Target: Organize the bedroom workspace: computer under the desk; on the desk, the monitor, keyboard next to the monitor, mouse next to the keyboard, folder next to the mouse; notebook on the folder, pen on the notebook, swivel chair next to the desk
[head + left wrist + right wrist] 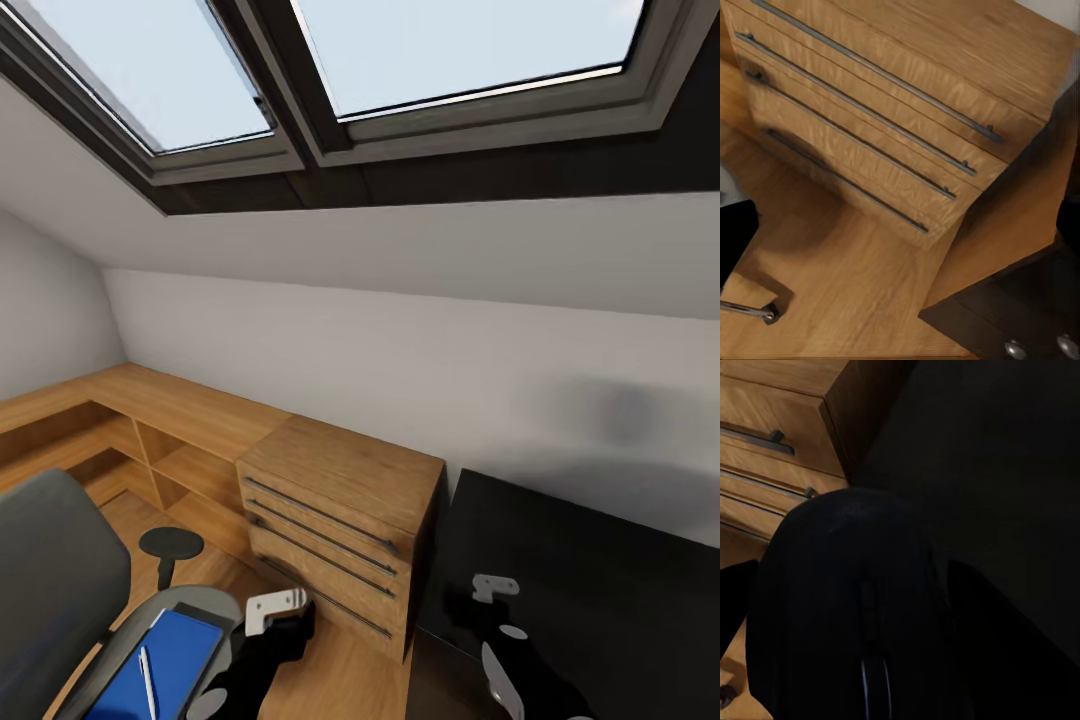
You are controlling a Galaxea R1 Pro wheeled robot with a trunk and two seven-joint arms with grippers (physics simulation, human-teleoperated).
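Closest of all, the mouse (pixel 862 615) looms black across the lower half of the right wrist view, grasped by the right gripper (pixel 492 592) over the black desk (pixel 600 590) at the head view's lower right. At lower left the swivel chair (pixel 55 580) carries the blue folder (pixel 165 665) with the pen (pixel 148 682) lying on it, just beside the left gripper (pixel 275 608), whose state I cannot tell. Between chair and desk stands a light-wood drawer chest (pixel 340 520).
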